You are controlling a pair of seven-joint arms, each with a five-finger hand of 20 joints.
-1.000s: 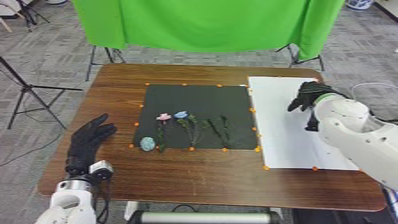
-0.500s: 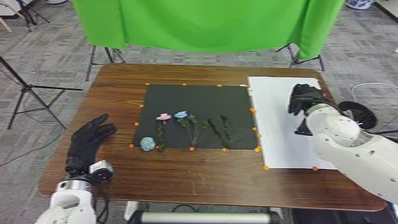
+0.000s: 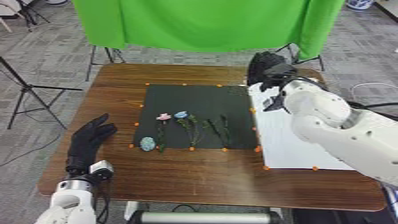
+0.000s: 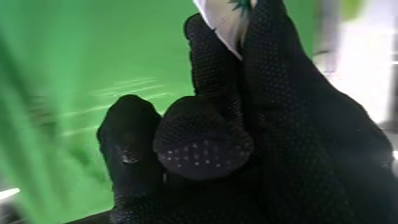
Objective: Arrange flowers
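Observation:
In the head view my right hand (image 3: pixel 268 71) is above the back end of the white sheet (image 3: pixel 306 150). In the right wrist view, fingers of my right hand (image 4: pixel 266 95) pinch a pale piece (image 4: pixel 222 17) with dark green on it. On the black mat (image 3: pixel 191 95) lie a pink flower (image 3: pixel 163 117), a blue flower (image 3: pixel 181 115) and leafy green stems (image 3: pixel 225 131) side by side. A light blue oval thing (image 3: pixel 147 144) sits at the mat's near left corner. My left hand (image 3: pixel 87 140) hovers open above the table's left side, apart from the flowers.
Small orange markers (image 3: pixel 266 168) line the edges of the mat and sheet on the brown table (image 3: pixel 187 177). A green cloth (image 3: pixel 209 25) hangs beyond the table's back edge. A black stand (image 3: pixel 31 87) is on the floor at the left.
My right hand has moved from over the right part of the white sheet towards the back and to the left. The left hand and the flowers have stayed where they were.

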